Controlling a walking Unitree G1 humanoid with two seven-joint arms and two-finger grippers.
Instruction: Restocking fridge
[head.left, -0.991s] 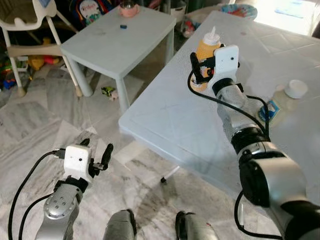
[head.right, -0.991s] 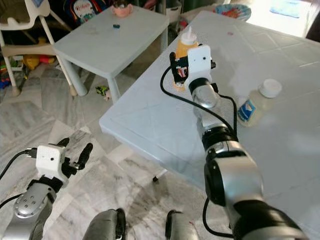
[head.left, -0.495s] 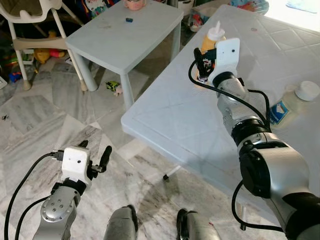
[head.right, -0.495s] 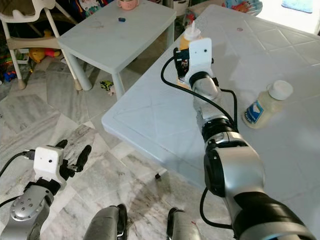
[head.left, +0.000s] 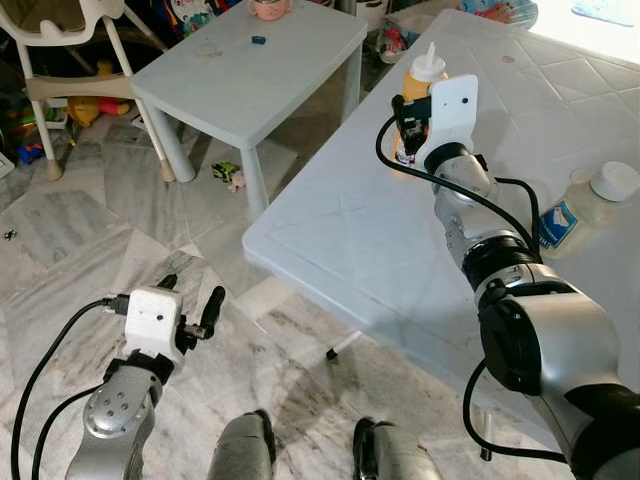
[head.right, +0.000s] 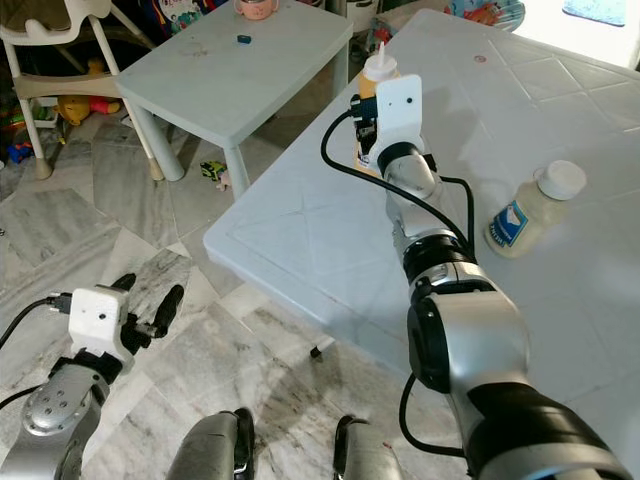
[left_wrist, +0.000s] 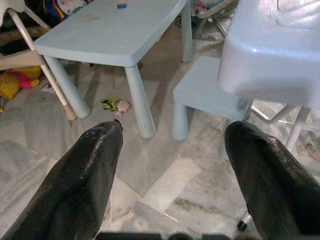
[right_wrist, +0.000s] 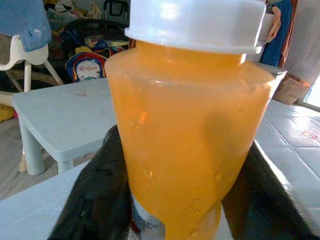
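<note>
your right tool (head.right: 367, 125) is reaching out over the big white tabletop (head.left: 380, 260), and its two black fingers (right_wrist: 95, 195) are sitting on either side of the orange sauce bottle (head.left: 420, 95), pinching it low on the body. you are seeing the bottle standing upright near the far left edge of the tabletop, with its white pointed cap (head.left: 428, 62) showing above the tool's white housing. in the right wrist view the orange body is sitting between the two fingers, with a strip of label at its base.

a second bottle, pale with a white cap and a blue label (head.right: 528, 212), is standing upright on the same tabletop, well apart from the right tool and off to the robot's right.

your left tool (head.left: 190, 305) is hanging low beside the robot's legs, over the grey marble floor (head.left: 90, 240). its fingers (left_wrist: 80, 185) are spread wide apart with nothing between them. past them you are looking at a small low stool (left_wrist: 210, 95) tucked under the edge of the big tabletop.

a smaller pale table (head.left: 250, 65) is standing further off to the robot's left, carrying a pink cup (head.left: 268, 8) and a tiny blue piece (head.left: 258, 40). a white high chair (head.left: 50, 60) is standing beyond it, and a small toy (head.left: 222, 172) is lying on the floor near the small table's leg.
</note>
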